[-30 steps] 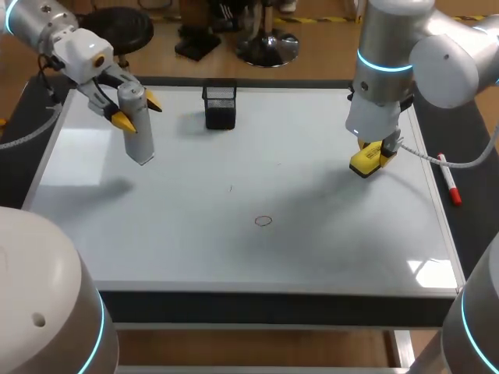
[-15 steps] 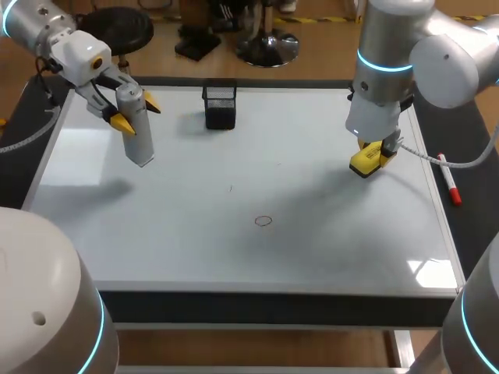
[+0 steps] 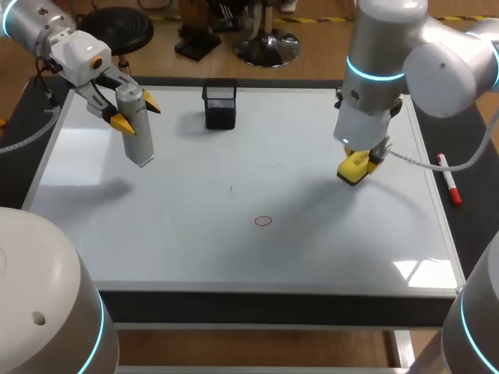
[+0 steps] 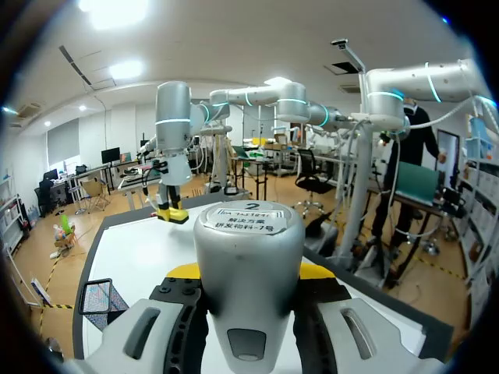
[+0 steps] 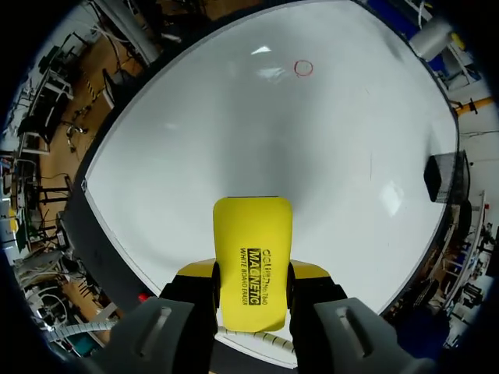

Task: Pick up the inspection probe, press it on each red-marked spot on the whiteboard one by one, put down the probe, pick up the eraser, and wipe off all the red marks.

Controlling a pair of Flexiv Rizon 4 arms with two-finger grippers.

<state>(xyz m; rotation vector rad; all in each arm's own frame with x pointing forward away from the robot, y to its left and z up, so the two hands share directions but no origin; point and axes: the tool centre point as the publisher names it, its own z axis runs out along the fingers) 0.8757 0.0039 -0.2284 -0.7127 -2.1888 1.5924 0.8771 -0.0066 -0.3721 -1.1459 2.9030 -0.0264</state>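
The right arm's yellow-tipped gripper (image 3: 355, 162), clamping the yellow rectangular eraser (image 3: 351, 169), is drifting inward across the white whiteboard (image 3: 195, 202), nearer the small red circle mark (image 3: 263, 221).

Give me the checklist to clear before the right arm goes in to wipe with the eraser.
1. Eraser gripped in the right tool: ok, held from both sides.
2. Red mark located on the whiteboard: ok, one small circle shows.
3. Board between the eraser and the red mark free of things: ok.
4. Probe put down: not ok, the left tool is shut on it.
5. Left arm away from the red mark: ok, it is over the board's far left part.
6. Mesh holder out of the wiping path: ok, it stands at the far edge.
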